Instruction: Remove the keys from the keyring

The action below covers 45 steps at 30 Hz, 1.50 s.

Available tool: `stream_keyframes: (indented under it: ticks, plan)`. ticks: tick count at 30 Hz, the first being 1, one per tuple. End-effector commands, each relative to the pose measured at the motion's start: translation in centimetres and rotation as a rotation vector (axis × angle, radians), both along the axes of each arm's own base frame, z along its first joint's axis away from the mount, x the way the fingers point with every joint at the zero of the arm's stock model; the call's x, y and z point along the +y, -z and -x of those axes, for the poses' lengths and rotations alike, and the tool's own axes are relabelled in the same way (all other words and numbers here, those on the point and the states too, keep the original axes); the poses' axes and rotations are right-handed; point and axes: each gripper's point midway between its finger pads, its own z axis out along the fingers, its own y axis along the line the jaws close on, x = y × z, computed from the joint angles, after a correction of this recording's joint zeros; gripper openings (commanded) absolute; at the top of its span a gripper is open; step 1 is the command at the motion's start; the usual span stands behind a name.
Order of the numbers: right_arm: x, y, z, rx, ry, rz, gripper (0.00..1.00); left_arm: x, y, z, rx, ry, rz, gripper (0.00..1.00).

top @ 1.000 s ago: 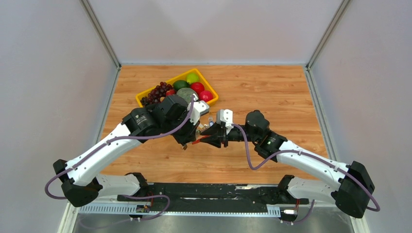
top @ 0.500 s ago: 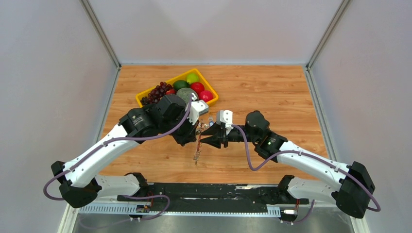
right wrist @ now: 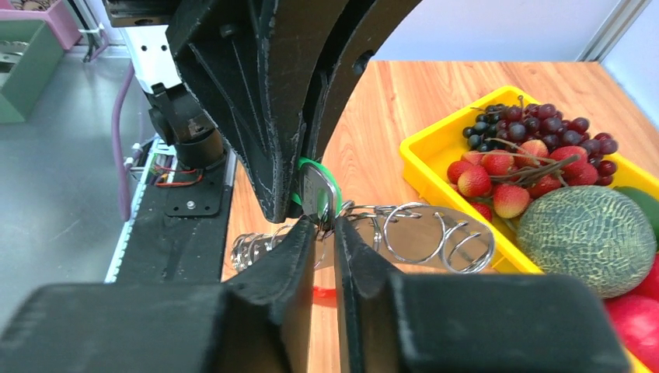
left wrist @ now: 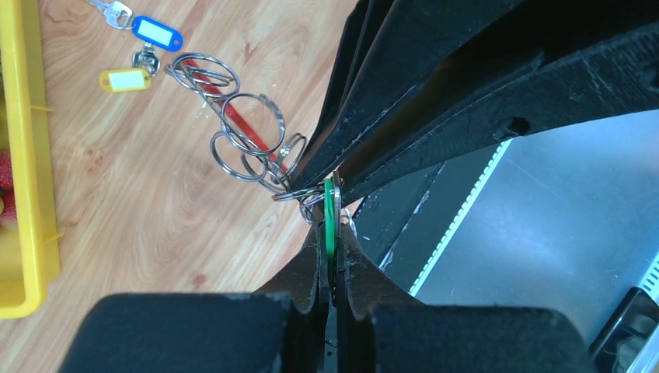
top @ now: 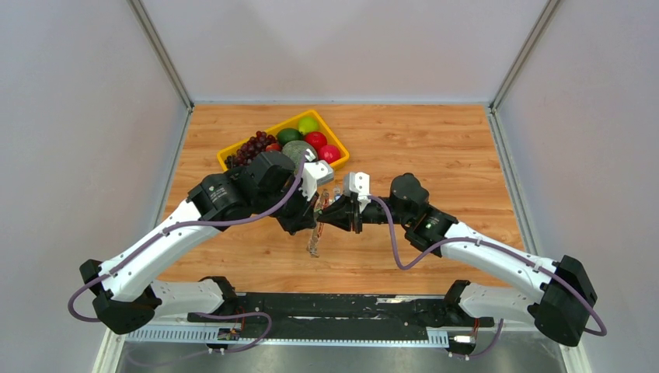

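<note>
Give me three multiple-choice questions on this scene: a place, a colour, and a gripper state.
1. Where is the yellow tray? A) far side of the table, left half B) near right corner C) between the arm bases
2. The tag in the left gripper is: A) blue B) green C) yellow
3. The right gripper is: A) wide open B) shut on a strawberry C) shut on the keyring
Answers: 1 A, seen in the top view; 2 B, green shows in the pinch; 3 C, clamped on its metal beside the tag.
</note>
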Motion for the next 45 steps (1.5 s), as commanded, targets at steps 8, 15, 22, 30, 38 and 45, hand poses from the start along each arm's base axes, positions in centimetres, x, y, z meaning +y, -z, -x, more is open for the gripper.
stream_keyframes:
  ticks: [8, 15, 22, 30, 38, 45]
  plan:
    - [-0.4, -1.4, 1.1, -0.038, -0.039, -0.03, 0.0, 0.5, -4.3, -1.7, -0.135, -0.113, 0.114, 0.0]
    - [-1.3, -2.3, 1.8, -0.066, -0.038, -0.051, 0.0, 0.9, -2.6, -2.1, -0.1, -0.159, 0.053, 0.0]
    - [-1.7, -3.9, 2.7, -0.105, -0.07, -0.09, 0.0, 0.5, -0.9, -2.0, -0.057, -0.153, 0.032, 0.0]
    - [-2.5, -5.2, 3.6, -0.161, -0.086, -0.14, 0.0, -0.3, 1.2, -1.4, 0.015, -0.114, 0.004, 0.0]
    - [-2.5, -5.4, 3.9, -0.187, -0.103, -0.166, 0.0, -1.8, 1.6, -0.5, 0.071, -0.051, 0.044, 0.0]
    - [-3.1, -5.6, 1.9, -0.172, 0.033, -0.16, 0.0, -0.8, 2.4, -1.6, 0.057, -0.122, 0.006, 0.0]
